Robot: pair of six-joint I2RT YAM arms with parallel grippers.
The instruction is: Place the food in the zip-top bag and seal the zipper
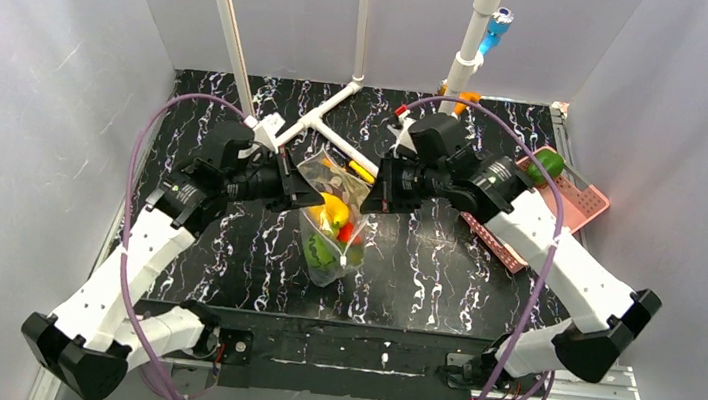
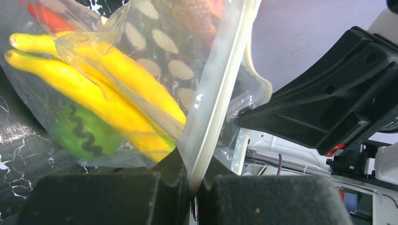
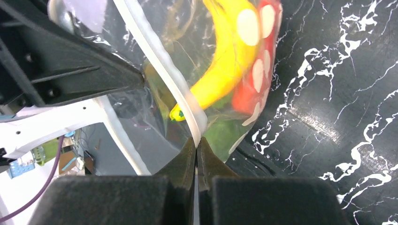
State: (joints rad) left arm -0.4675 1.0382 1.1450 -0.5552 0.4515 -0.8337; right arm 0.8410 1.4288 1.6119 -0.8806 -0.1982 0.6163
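The clear dotted zip-top bag (image 1: 333, 220) hangs between my two grippers above the black marbled table. Inside it are yellow bananas (image 2: 117, 89), a green round piece (image 2: 77, 133), a red pepper (image 3: 251, 91) and something dark red near the top. My left gripper (image 1: 308, 198) is shut on the bag's mouth edge, with the zipper strip (image 2: 213, 112) running into its jaws. My right gripper (image 1: 374, 194) is shut on the zipper strip (image 3: 162, 70) at the opposite end. The bananas also show in the right wrist view (image 3: 230, 61).
A pink perforated basket (image 1: 571, 200) with a green round fruit (image 1: 545, 164) stands at the right back. White pipes (image 1: 324, 121) lie at the table's back, with a yellow and red tool (image 1: 359, 168) behind the bag. Grey walls enclose the sides.
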